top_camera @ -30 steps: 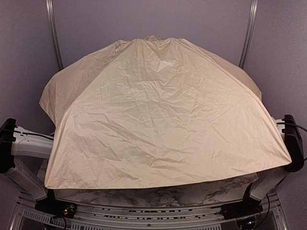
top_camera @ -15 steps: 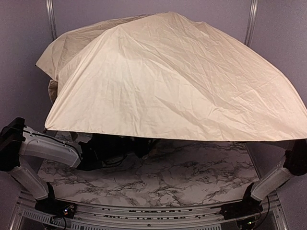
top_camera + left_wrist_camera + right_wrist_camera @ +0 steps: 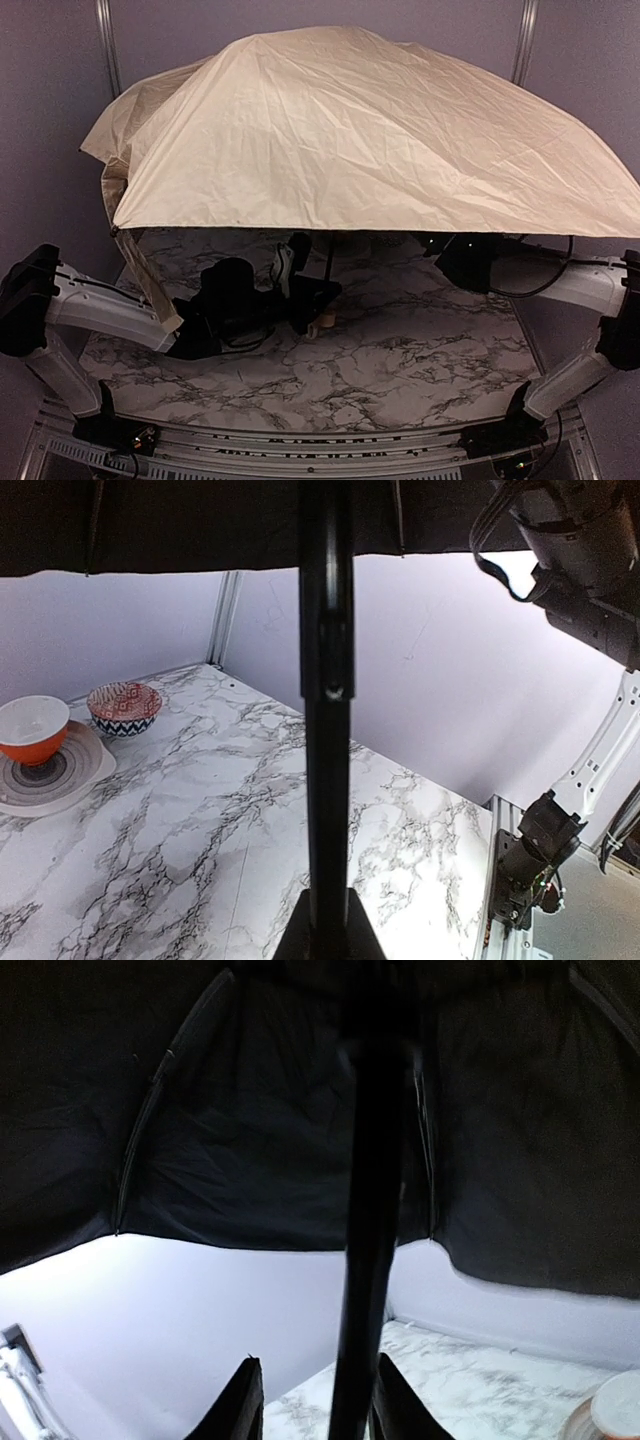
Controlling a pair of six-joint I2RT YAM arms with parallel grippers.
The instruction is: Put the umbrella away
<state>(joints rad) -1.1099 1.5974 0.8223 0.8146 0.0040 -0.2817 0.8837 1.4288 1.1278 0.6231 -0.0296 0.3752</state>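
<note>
Since the left end effector (image 3: 325,935) is clamped on the shaft (image 3: 325,680) but the right end effector (image 3: 318,1380) stands part-open w/ the shaft loose between its fingers (image 3: 245,1405), the open umbrella (image 3: 380,130) (canopy across upper frame, above the tabletop (image 3: 400,370)) could tilt or twist in that lone grip.

One umbrella (image 3: 370,130), two bowls (image 3: 33,730) (image 3: 124,705), one plate (image 3: 70,772), two arms (image 3: 100,310) (image 3: 580,285), one marble table (image 3: 400,350)

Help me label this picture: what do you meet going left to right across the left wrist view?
An orange bowl on a grey plate → red patterned bowl → umbrella shaft → right arm.
</note>
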